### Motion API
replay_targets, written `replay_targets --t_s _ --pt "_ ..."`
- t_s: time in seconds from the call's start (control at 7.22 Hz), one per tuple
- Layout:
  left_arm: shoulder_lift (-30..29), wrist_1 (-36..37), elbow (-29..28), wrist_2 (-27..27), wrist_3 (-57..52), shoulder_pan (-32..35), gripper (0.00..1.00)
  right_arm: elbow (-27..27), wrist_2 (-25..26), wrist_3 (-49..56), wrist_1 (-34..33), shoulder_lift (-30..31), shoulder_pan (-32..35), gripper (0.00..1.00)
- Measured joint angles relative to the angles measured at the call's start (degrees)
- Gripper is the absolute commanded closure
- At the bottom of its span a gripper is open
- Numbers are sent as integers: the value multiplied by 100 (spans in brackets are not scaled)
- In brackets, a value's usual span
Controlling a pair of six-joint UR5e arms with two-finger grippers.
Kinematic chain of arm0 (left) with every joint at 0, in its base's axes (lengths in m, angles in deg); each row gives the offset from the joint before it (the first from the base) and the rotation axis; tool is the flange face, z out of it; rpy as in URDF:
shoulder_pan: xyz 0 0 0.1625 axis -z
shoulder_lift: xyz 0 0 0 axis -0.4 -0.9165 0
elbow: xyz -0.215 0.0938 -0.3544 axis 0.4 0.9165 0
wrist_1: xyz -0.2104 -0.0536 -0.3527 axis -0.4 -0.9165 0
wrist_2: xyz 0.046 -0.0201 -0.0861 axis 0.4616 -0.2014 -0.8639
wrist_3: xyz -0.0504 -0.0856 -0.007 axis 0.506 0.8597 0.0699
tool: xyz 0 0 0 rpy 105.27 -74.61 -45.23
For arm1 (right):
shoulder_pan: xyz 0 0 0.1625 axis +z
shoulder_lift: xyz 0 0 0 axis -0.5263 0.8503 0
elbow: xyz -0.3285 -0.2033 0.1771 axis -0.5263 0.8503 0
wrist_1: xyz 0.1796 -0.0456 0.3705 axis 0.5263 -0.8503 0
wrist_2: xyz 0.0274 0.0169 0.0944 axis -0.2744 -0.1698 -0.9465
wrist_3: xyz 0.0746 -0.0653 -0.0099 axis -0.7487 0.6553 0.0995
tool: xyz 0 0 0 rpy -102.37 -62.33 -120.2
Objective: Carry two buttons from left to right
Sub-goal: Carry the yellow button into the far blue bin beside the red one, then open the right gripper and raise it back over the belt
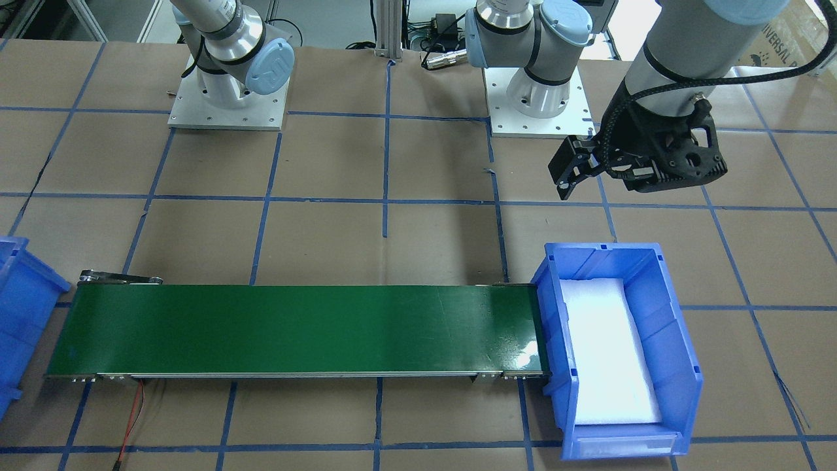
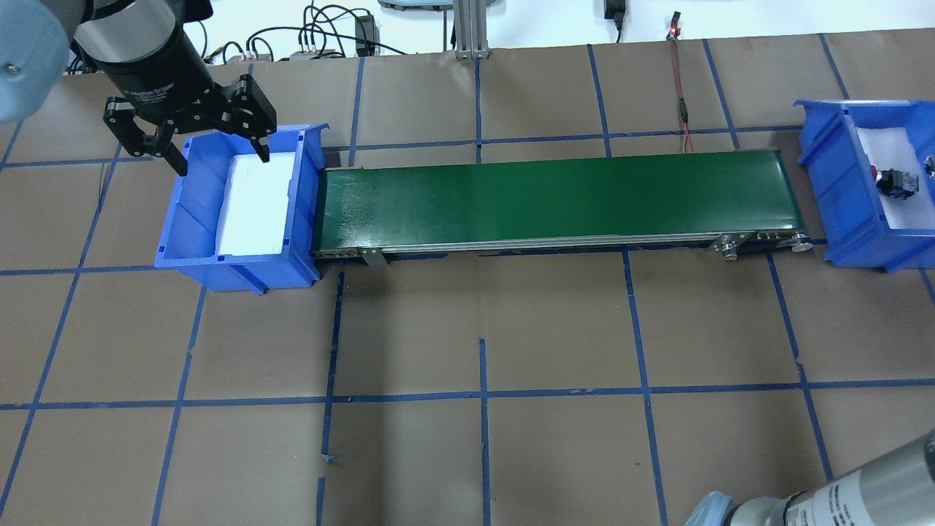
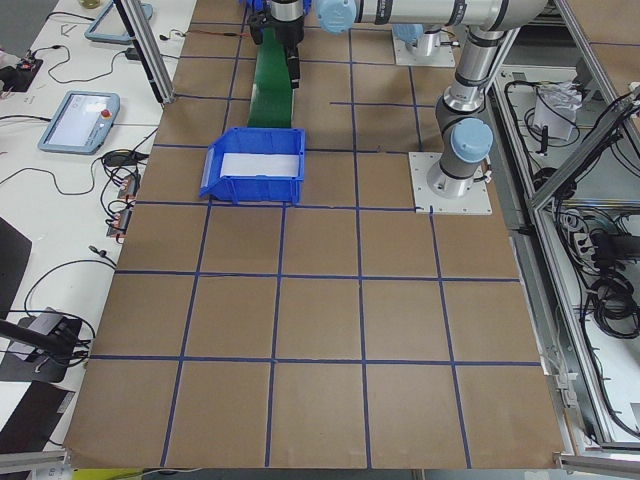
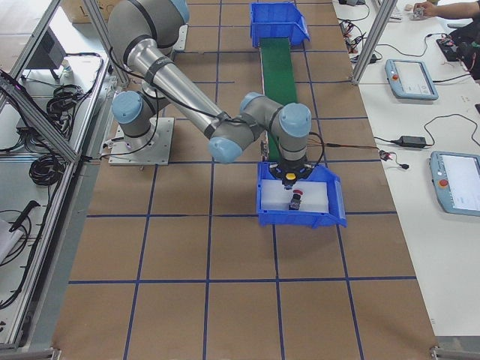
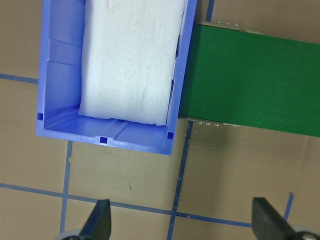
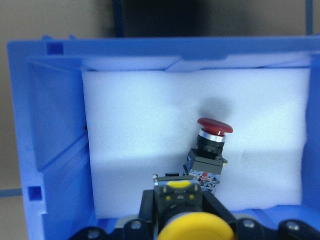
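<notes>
A green conveyor belt (image 2: 555, 197) is laid between two blue bins on a table (image 2: 482, 453) covered with brown paper and blue tape lines. The left bin (image 2: 182, 234), lined with white foam, is overhung by the left gripper (image 2: 186, 142), whose fingers are spread wide. "UNIVERSAL" can be read on a cardboard box (image 1: 785, 39); a "UR" mark is carried by a blue joint cap (image 1: 269, 69). The right gripper (image 6: 184, 205) is closed on the yellow button (image 6: 197, 231), held over the right bin (image 6: 55, 145), cap toward the wrist camera, long axis running down to the foam. The red button (image 6: 209, 150) is lying tilted on that foam, cap pointed to the far wall.
</notes>
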Motion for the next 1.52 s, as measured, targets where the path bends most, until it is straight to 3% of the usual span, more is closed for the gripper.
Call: replay_targets --t_s 0.28,0.42,0.55,0.83,1.11,1.52 --pt "17 -2 8 0 -19 0 0 7 42 67 -226 -592 -109 76" --pt "29 -5 12 2 -22 0 0 9 68 62 -229 -723 -115 46" --pt "32 -6 14 4 -23 0 0 12 81 55 -217 -754 -115 1" --pt "29 -6 17 1 -24 0 0 39 76 78 -65 -761 -112 0" --pt "33 -8 17 0 -24 0 0 305 72 -229 737 -359 37 0" --pt "36 -3 14 0 -24 0 0 798 93 -1867 1746 479 1131 0"
